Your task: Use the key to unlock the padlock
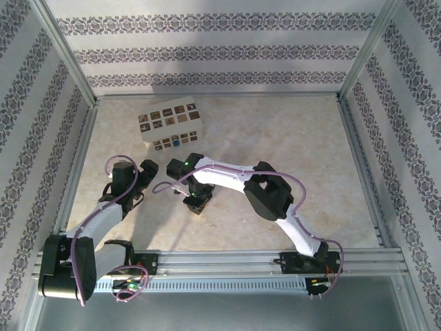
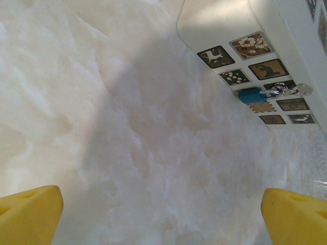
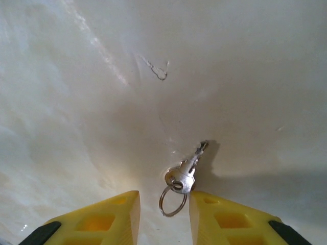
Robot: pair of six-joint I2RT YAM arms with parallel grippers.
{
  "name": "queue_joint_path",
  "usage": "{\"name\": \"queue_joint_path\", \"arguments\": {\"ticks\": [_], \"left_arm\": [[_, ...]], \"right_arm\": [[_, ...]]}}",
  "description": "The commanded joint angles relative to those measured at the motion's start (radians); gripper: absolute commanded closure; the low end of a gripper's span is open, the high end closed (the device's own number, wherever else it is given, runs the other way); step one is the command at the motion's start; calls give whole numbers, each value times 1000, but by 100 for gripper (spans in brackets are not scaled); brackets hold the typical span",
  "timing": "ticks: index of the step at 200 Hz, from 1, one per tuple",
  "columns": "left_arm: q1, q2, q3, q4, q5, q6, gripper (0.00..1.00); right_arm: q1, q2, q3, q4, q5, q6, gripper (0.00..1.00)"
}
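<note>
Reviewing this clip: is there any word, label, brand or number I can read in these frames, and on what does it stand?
None can be read.
The white box carries small picture tiles, flowers and animals, with no words.
Any stamp on the key or the blue padlock is too small to read.

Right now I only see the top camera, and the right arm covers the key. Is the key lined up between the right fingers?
Observer: Yes. The key lies flat on the table, its ring between the fingertips of the right gripper, not clamped.
Operator: Where is the padlock?
Observer: The padlock, blue-bodied, lies on the picture-tiled box.
Operator: And the left gripper?
Observer: The left gripper is wide open, holding nothing.
</note>
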Motion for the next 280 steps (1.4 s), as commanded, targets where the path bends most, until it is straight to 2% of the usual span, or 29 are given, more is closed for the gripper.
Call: {"name": "queue_joint_path", "arguments": {"ticks": [1,48,94,134,167,204,224,230,243,280], "left_arm": [[20,-13,29,-28,-15,25,1],[22,-22,30,-40,-17,31,1],[23,-37,35,-58,-25,42,1],[27,-57,35,-78,-31,52,1],[27,-66,33,-77,-3,58,1],[27,-47,51,-61,89,62,1],[27,-32,64,-56,120,63,1],[27,-30,69,-57,122,66,1],[27,-25,77,-64,115,70,1],[27,-34,72,-79,73,66,1]], "right_arm": [[-6,26,19,-31,-13,5,68],[-16,28,13,-27,-16,9,74],[-26,4,-10,-6,-16,13,88],[-59,-63,-96,65,-26,27,100],[-98,-153,-191,167,-50,43,100],[-142,-279,-306,317,-86,62,100],[-151,-306,-315,327,-110,44,100],[-150,-308,-307,317,-100,48,88],[-146,-302,-288,298,-103,74,75],[-98,-260,-244,269,-123,209,62]]}}
